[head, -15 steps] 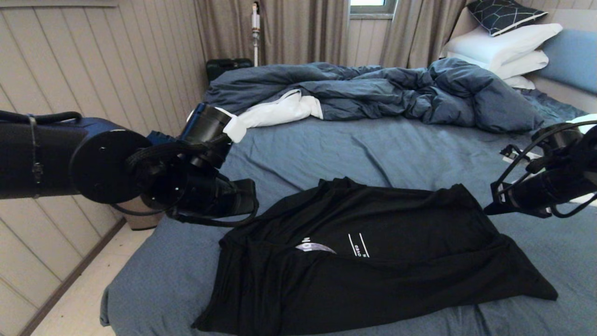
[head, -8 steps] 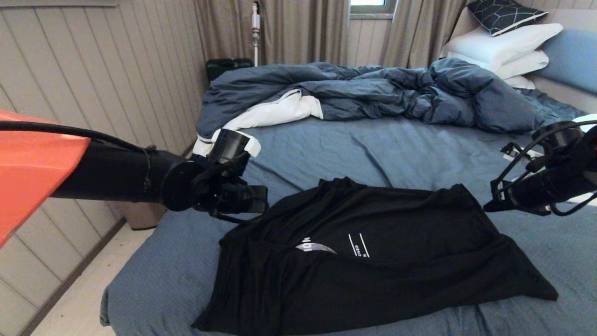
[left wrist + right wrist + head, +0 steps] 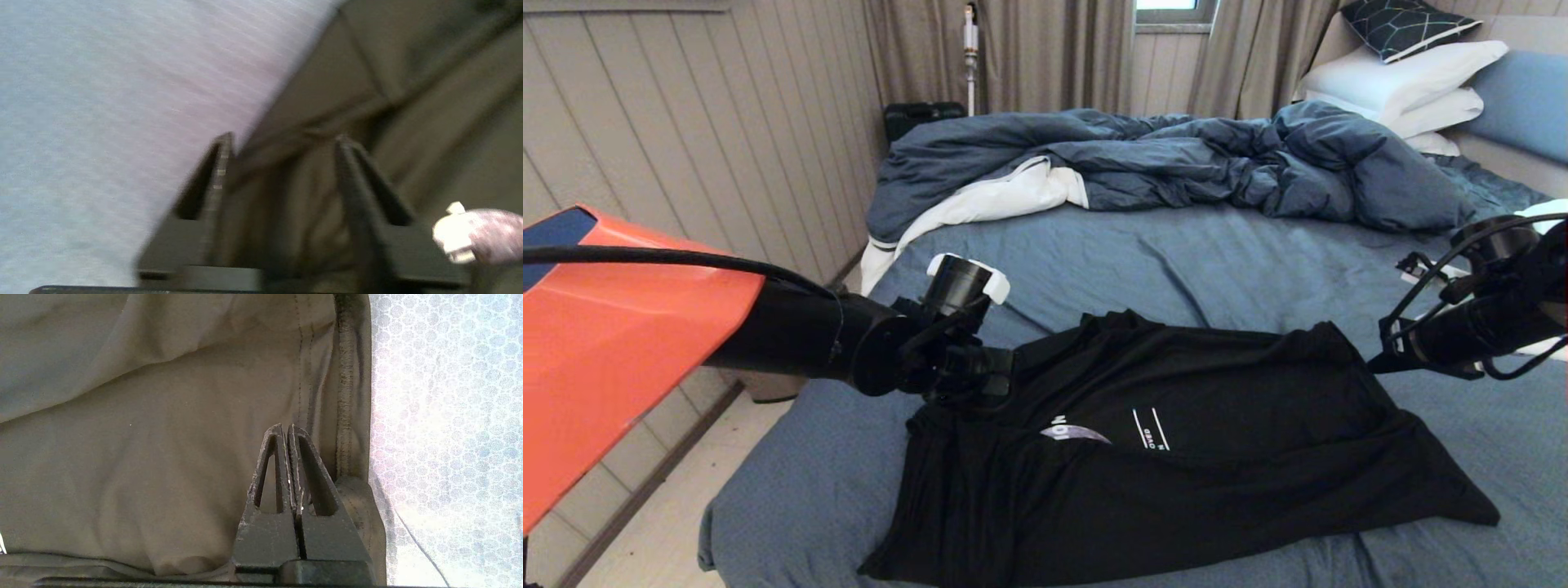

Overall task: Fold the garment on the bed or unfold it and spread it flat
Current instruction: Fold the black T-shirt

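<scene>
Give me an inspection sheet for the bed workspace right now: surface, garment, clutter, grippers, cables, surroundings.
Surface: bed, slate-blue sheet, lightly creased.
Job's things: garment, black T-shirt, lying rumpled and partly folded over, print half hidden.
Clutter: rumpled duvet and pillows at the far side.
Grippers: left gripper fingers apart at the shirt's left edge; right gripper shut, over the shirt by its hem, nothing visibly between the fingers.
Cables: black cable loops on the right arm; a cable along the left arm.
Surroundings: panelled wall, curtains, window.
</scene>
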{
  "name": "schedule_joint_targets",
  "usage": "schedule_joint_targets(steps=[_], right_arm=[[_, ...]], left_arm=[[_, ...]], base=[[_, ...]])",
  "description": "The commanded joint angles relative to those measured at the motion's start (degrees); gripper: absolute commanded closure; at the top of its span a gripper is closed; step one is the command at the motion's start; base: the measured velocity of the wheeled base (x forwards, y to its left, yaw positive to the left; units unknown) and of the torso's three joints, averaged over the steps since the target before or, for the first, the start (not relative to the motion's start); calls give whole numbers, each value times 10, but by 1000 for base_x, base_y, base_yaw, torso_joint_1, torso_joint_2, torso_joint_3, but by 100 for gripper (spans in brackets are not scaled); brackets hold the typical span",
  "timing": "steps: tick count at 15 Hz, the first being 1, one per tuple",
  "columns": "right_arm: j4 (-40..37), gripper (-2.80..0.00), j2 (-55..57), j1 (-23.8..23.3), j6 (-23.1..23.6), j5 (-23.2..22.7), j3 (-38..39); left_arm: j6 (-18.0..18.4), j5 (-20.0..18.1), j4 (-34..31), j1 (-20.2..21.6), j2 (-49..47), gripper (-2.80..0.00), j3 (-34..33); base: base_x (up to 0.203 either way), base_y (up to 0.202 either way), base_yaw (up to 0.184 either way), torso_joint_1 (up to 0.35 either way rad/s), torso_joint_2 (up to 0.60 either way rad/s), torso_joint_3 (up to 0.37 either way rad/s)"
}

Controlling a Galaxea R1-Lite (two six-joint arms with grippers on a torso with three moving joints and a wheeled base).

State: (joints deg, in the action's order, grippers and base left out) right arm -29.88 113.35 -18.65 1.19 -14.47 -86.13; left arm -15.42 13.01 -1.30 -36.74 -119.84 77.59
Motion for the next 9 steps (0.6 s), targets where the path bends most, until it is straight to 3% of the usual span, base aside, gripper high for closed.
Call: schedule_joint_targets(steps=[1, 9], right_arm=[[-2, 0, 1, 0, 0, -1, 0], [-2, 0, 2, 0, 0, -1, 0]], left_arm=[[5, 1, 8, -6, -5, -280, -3], [44, 34, 72, 19, -66, -280, 1]], base=[[0, 0, 0, 0, 0, 0], [0, 0, 0, 0, 0, 0]])
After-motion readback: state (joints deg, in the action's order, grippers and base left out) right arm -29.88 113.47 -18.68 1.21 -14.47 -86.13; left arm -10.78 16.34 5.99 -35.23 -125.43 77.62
